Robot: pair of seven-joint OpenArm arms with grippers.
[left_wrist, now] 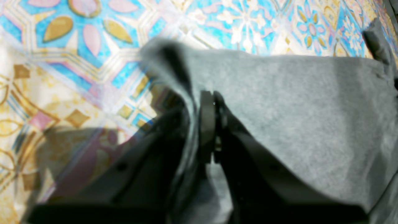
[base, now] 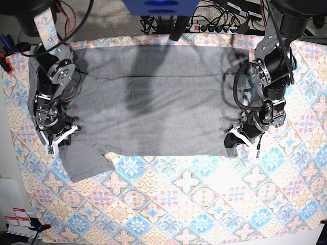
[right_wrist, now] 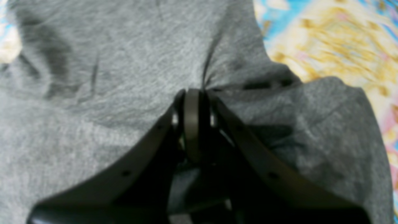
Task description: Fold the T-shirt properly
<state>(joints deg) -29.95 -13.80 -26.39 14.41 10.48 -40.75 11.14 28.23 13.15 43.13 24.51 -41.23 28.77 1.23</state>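
T-shirt (base: 153, 112) lies spread across upper tablecloth (base: 204, 204). Left gripper (left_wrist: 210, 99) pinches its edge, jaws closed; right gripper (right_wrist: 193, 95) likewise bites bunched fabric. Wrist views blurred; neck label seemingly hidden.

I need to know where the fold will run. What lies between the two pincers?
In the base view, only the flat grey T-shirt spans from the right pincer to the left pincer, each shut on its edge.
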